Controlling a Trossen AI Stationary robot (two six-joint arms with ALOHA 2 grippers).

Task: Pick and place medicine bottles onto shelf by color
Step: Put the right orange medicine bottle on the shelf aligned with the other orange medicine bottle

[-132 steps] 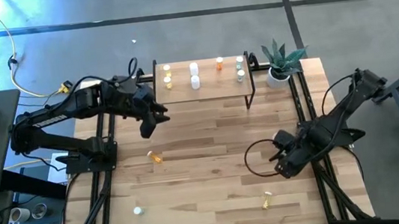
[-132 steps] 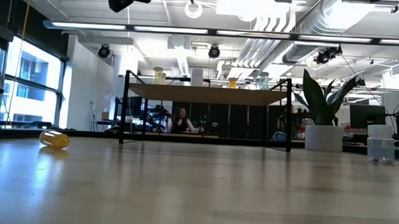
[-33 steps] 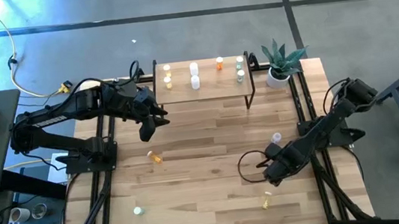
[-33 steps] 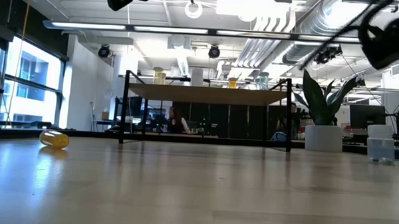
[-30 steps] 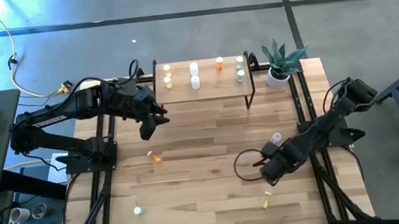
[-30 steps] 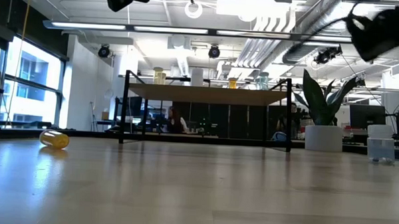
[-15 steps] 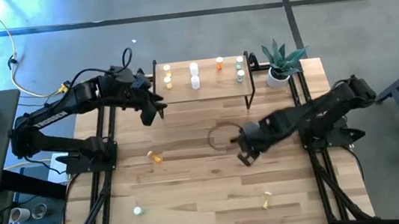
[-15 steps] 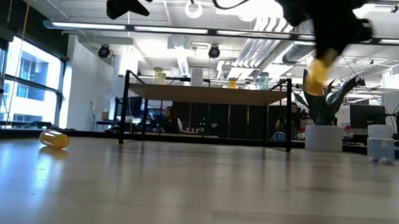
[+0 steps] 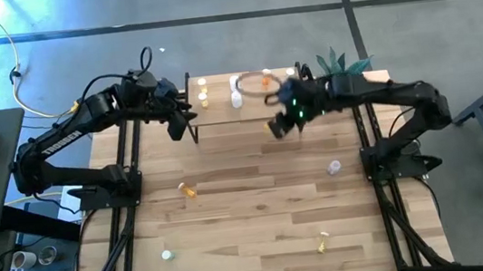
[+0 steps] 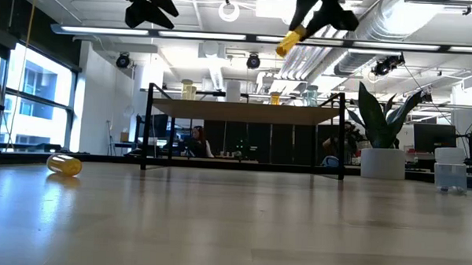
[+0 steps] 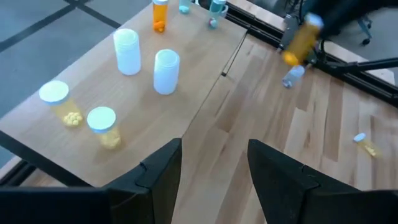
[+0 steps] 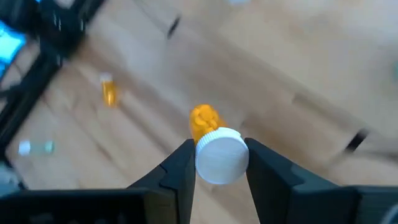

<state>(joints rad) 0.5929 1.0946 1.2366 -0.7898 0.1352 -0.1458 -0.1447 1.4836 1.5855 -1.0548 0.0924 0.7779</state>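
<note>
The shelf (image 9: 220,110) stands at the table's far edge with yellow (image 11: 102,124), white (image 11: 166,71), orange (image 11: 160,14) and pale green (image 11: 217,7) medicine bottles upright on it. My right gripper (image 9: 278,126) hangs high over the shelf's near edge, shut on an orange bottle (image 10: 289,41) with a white cap. My left gripper (image 11: 214,167) hovers open above the shelf's near left corner with nothing between its fingers. My right gripper pinches the orange bottle at its white cap end (image 12: 222,155) between its two fingers, one on each side. The fingers slant downward from above. The bottle is lifted well clear, tilted, with its orange body (image 12: 203,118) pointing away below the fingertips.
Loose bottles lie on the table: a yellow one (image 9: 188,190) at left centre, a pale one (image 9: 166,254) near left, a yellow one (image 9: 323,242) near right, a clear one (image 9: 334,168) at right. A potted plant (image 9: 337,74) stands beside the shelf's right end.
My right gripper has risen and swung from the table's near right toward the far edge, carrying the orange bottle up to the shelf's near edge. My left gripper has swung toward the far edge, to the shelf's left corner, staying open.
</note>
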